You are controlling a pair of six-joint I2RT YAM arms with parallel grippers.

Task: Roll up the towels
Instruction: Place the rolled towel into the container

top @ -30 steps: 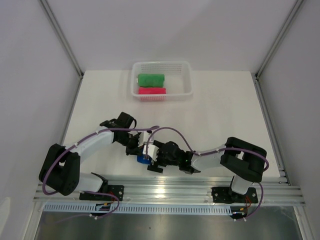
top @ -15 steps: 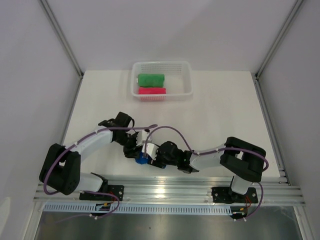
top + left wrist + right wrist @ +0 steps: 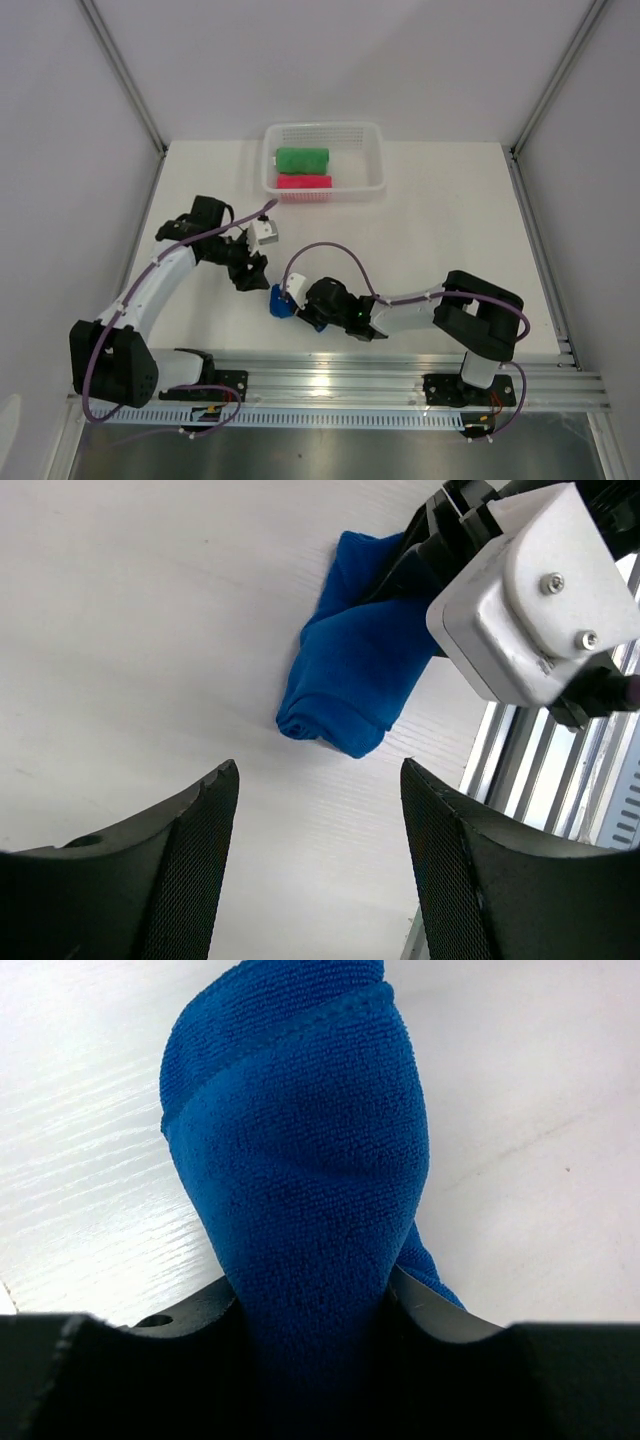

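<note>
blue towel soft, light roll — pinched mid-body in right end effector; left end effector wide, empty; best gripped across loose edge

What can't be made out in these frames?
Right wrist view: right tool fingertips, buried in the blue towel.
Top view: most of that towel, under the right tool.
Left wrist view: towel's far end, behind the right tool.
Top view: pink towel, near side veiled by the basket wall.
</note>
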